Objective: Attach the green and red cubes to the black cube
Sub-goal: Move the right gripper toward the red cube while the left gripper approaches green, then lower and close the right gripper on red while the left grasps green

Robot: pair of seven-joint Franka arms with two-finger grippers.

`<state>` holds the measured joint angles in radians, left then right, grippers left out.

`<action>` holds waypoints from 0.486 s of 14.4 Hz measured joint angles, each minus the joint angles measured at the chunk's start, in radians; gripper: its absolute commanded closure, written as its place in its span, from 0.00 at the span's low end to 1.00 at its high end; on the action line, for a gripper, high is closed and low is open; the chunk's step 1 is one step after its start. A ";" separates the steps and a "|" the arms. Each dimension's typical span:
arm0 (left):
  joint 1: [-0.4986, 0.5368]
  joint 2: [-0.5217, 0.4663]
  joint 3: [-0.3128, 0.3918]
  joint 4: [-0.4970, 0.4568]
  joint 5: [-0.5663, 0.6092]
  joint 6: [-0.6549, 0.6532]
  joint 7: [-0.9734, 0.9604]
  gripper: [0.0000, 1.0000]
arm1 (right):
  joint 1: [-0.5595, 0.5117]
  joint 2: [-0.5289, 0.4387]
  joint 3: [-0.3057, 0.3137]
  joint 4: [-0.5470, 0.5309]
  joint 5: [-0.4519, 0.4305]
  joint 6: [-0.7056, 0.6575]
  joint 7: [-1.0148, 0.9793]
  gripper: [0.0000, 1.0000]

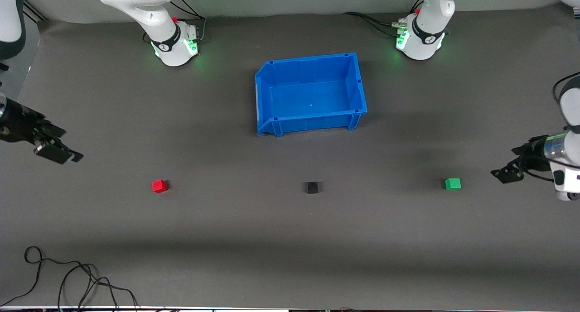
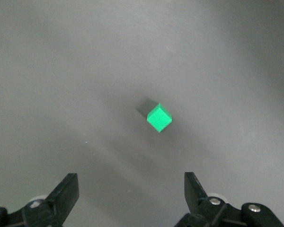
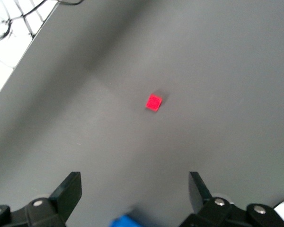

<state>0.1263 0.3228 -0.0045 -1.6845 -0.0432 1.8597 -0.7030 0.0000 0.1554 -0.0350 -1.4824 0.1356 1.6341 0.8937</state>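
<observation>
Black cube [image 1: 311, 187] midway between red cube [image 1: 159, 185] and green cube [image 1: 452, 184]; left gripper [image 1: 504, 175] and right gripper [image 1: 56, 152], both with fingers spread and empty, should each centre over the cube ahead of it before descending

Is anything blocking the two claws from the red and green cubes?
Nothing visible. The open left gripper has bare mat before the green cube; the open right gripper likewise before the red cube.

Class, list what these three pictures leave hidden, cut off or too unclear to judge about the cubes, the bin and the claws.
- Black cube: front view only; too dark to show how it joins.
- Blue bin: the wall nearest the camera hides part of its floor.
- Left claw over the table near the green cube: cut by the wrist view's edge.
- Right claw, near the red cube: likewise.
</observation>
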 measured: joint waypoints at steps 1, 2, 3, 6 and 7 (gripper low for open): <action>0.004 0.018 0.000 -0.014 -0.004 0.032 -0.064 0.01 | 0.000 0.019 0.000 0.002 0.020 0.013 0.088 0.00; 0.011 0.039 0.000 -0.025 -0.010 0.065 -0.128 0.01 | 0.000 0.041 -0.001 0.002 0.035 0.018 0.147 0.00; 0.017 0.060 0.000 -0.041 -0.014 0.109 -0.187 0.01 | 0.000 0.071 -0.002 0.002 0.052 0.020 0.181 0.00; 0.023 0.107 -0.001 -0.128 -0.025 0.286 -0.379 0.02 | -0.008 0.174 -0.034 -0.006 0.135 0.054 0.211 0.00; 0.022 0.126 -0.004 -0.148 -0.029 0.323 -0.443 0.06 | -0.012 0.207 -0.051 -0.011 0.162 0.068 0.211 0.00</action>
<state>0.1486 0.4487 -0.0085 -1.8320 -0.0719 2.1826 -1.1456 -0.0122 0.3625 -0.0863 -1.4937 0.2976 1.7025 1.1052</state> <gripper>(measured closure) 0.009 0.000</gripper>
